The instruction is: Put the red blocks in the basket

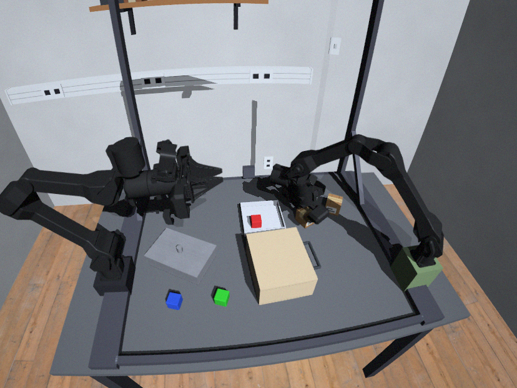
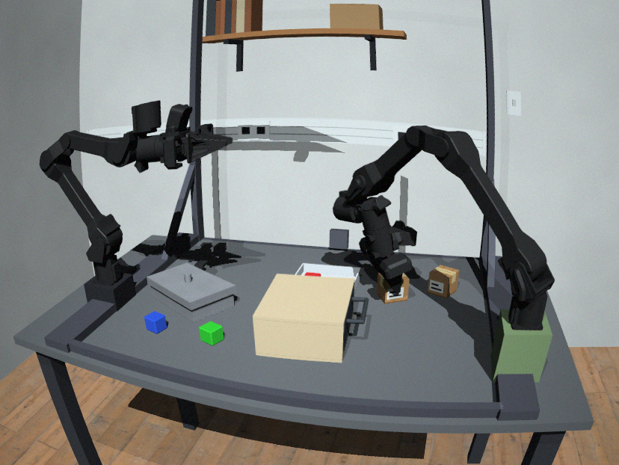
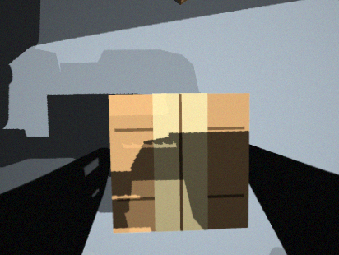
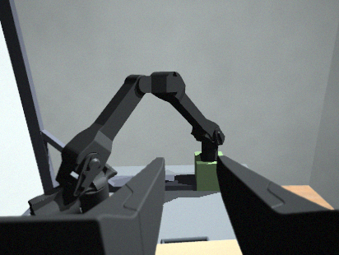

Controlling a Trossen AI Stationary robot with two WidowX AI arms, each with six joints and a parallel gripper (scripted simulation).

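1. Loose blocks, nearest on the table: one blue block; one green block at its 3 o'clock.
2. Light wooden cabinet, one; handle at 3 o'clock.
3. Metal box, one; one lid over it.
4. White basket, one; visible red block, one, inside: the left end effector's 9 o'clock, the right's 5, seen from above.
5. Cartons, two: one between the left end effector's parted fingers, unclamped; another at 2 o'clock.
6. Right end effector, raised: fingers partly apart, nothing held.
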